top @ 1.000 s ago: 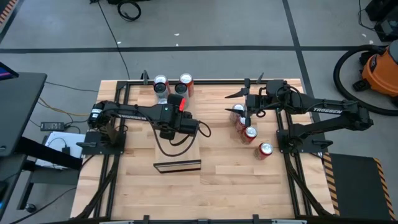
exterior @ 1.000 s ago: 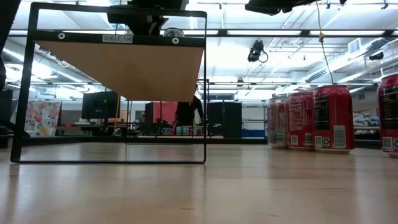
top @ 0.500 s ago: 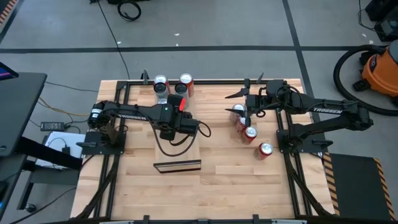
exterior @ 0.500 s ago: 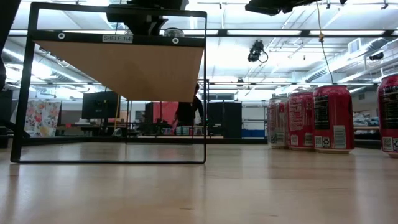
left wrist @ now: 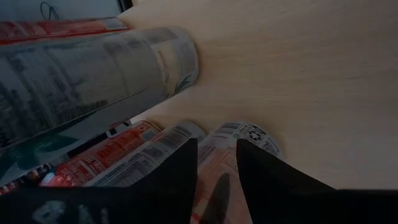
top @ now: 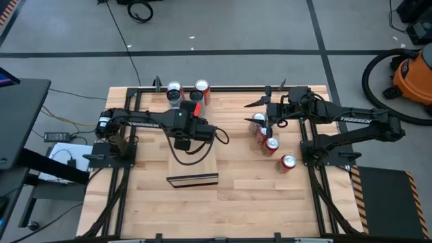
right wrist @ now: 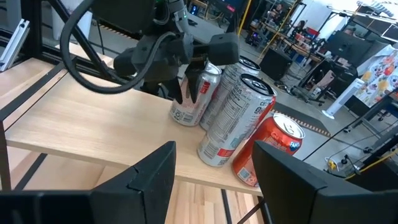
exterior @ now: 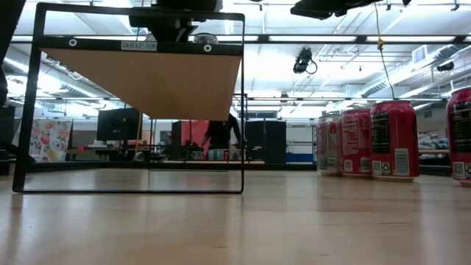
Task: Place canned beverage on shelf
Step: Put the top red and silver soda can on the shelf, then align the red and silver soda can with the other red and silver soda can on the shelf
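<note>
Your left claw [right wrist: 188,84] hangs mostly closed over the shelf [top: 192,162], just behind the upright cans [right wrist: 231,118] there. Your right claw [top: 258,102], open, waits well right of the shelf.

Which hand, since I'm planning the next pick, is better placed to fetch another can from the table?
Likely the right. The right hand hovers open beside the loose cans, while the left hand is over the shelf, farther from them.
</note>
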Robot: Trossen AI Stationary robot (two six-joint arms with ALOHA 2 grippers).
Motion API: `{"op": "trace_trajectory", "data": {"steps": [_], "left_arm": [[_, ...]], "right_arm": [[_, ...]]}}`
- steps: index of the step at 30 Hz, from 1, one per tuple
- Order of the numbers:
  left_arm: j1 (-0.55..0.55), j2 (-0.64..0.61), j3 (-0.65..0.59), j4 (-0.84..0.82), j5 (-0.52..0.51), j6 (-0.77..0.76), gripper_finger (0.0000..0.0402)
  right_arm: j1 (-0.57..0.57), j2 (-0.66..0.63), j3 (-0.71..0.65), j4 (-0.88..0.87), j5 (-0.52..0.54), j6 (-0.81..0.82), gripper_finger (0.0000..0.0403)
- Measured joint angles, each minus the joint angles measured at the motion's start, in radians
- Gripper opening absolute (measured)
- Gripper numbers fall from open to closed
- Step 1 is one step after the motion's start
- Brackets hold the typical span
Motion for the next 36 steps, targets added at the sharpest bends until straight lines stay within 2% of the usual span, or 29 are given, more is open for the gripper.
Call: {"op": "trace_trajectory", "data": {"steps": [7,12,21,26,31,36], "left_arm": [[-0.040,-0.001,0.000,-0.001,-0.021,0.004,0.0121],[-0.097,0.000,0.002,0.073,-0.089,0.004,0.0121],[-0.180,-0.003,0.113,0.217,-0.075,0.023,0.0121],[-0.188,-0.040,0.098,0.312,-0.015,0.084,0.0121],[-0.168,-0.086,0.008,0.442,-0.007,0.154,0.0121],[-0.148,-0.090,-0.050,0.489,-0.009,0.187,0.0121]], "right_arm": [[0.000,0.000,0.000,0.005,0.000,0.000,0.0221],[0.000,0.000,0.000,0.008,0.001,0.000,0.0221],[0.000,0.000,0.000,-0.051,-0.002,0.005,0.0221],[0.024,0.000,0.000,-0.108,0.121,0.057,0.0221],[0.053,0.010,0.001,-0.181,0.242,0.107,0.0221],[0.041,0.070,0.001,-0.294,0.371,0.234,0.0228]]}}
